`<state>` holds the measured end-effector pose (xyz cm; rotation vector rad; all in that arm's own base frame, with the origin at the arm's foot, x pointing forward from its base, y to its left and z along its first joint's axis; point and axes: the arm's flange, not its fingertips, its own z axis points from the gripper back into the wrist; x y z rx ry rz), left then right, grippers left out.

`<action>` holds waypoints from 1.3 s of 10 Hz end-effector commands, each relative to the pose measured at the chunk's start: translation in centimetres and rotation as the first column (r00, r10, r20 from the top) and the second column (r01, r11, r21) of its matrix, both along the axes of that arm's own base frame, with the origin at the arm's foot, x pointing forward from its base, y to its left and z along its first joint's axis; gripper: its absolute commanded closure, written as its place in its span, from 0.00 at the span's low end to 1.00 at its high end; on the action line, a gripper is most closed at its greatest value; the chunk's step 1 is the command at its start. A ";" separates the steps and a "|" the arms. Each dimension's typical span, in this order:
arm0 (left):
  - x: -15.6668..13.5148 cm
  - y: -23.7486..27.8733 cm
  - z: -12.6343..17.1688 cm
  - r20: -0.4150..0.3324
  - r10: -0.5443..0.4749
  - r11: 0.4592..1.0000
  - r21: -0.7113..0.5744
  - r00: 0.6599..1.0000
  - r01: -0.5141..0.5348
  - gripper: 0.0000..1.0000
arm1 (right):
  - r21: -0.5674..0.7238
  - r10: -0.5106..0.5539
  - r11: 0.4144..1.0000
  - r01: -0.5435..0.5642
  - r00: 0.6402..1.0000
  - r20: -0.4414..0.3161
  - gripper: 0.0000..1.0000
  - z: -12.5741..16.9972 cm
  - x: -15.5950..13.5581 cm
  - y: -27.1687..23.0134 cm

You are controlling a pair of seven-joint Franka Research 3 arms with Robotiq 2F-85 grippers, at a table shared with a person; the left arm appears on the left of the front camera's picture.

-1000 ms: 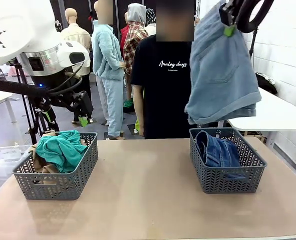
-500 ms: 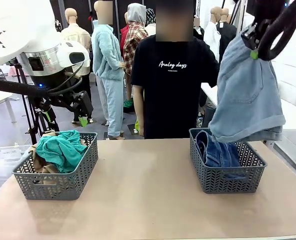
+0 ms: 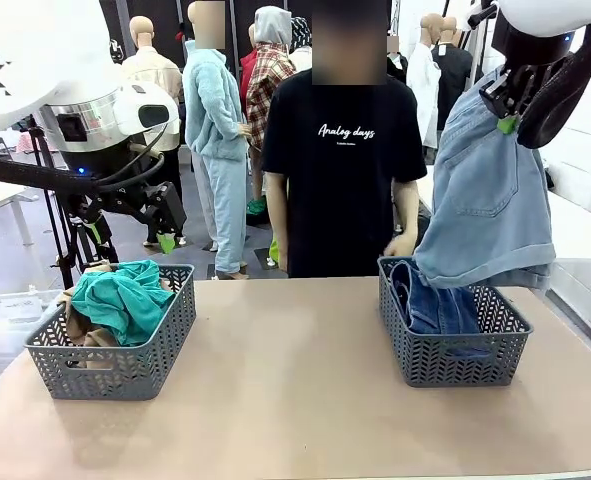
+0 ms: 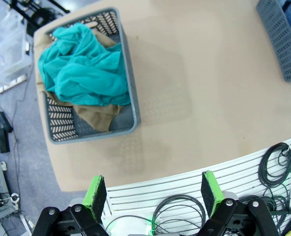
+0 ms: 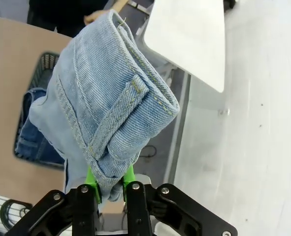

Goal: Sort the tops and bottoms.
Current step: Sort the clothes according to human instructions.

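Note:
A light blue pair of denim shorts point(image 3: 490, 200) hangs by its waistband from my right gripper point(image 3: 507, 112), which is shut on it, above the right basket point(image 3: 455, 355). In the right wrist view the folded waistband point(image 5: 120, 113) is pinched between the green pads point(image 5: 129, 175). Darker blue shorts point(image 3: 437, 302) lie in that basket. The left basket point(image 3: 115, 365) holds a teal-green top point(image 3: 125, 295) over a tan one point(image 3: 78, 325). The left wrist view looks down on the teal top point(image 4: 83, 69) and tan top point(image 4: 98, 115); my left gripper point(image 4: 150, 192) is open, high above the table edge.
A person in a black T-shirt point(image 3: 340, 160) stands at the far side, one hand point(image 3: 403, 245) near the right basket's back rim. A white table point(image 3: 575, 235) stands at the right. Cables point(image 4: 278, 164) run along a slatted panel under my left gripper.
My right gripper has carried the light shorts rightward and lower, from near the person to over the right basket. The person's arm has dropped towards the basket. The left arm is still.

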<state>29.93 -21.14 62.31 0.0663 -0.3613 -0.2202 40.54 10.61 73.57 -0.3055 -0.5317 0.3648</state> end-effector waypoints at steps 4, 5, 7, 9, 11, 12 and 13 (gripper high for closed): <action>0.0 0.3 0.0 -0.005 -0.001 1.000 0.004 1.000 0.001 0.00 | 0.069 0.038 0.997 -0.035 0.998 -0.040 1.00 -1.8 4.1 -2.1; 0.0 0.3 0.0 -0.005 -0.001 1.000 0.004 1.000 0.001 0.00 | 0.097 0.036 0.995 -0.030 0.997 -0.062 1.00 -3.2 5.5 -3.1; 0.0 0.3 0.0 -0.005 -0.001 1.000 0.004 1.000 0.001 0.00 | 0.146 0.057 0.989 -0.037 0.990 -0.132 1.00 -6.2 7.3 -3.7; 0.0 0.3 0.0 -0.005 -0.001 1.000 0.004 1.000 0.001 0.00 | 0.197 0.097 0.979 -0.059 0.977 -0.191 1.00 -8.9 8.5 -3.7; 0.0 0.3 0.0 -0.005 -0.001 1.000 0.004 1.000 0.001 0.00 | 0.277 0.174 0.956 -0.097 0.947 -0.269 1.00 -12.8 10.2 -3.3; 0.0 0.3 0.0 -0.005 -0.001 1.000 0.004 1.000 0.001 0.00 | 0.303 0.192 0.948 -0.097 0.934 -0.303 1.00 -14.0 10.6 -3.2; 0.0 0.3 0.0 -0.005 -0.001 1.000 0.004 1.000 0.001 0.00 | 0.331 0.209 0.939 -0.093 0.919 -0.335 1.00 -15.5 11.0 -3.2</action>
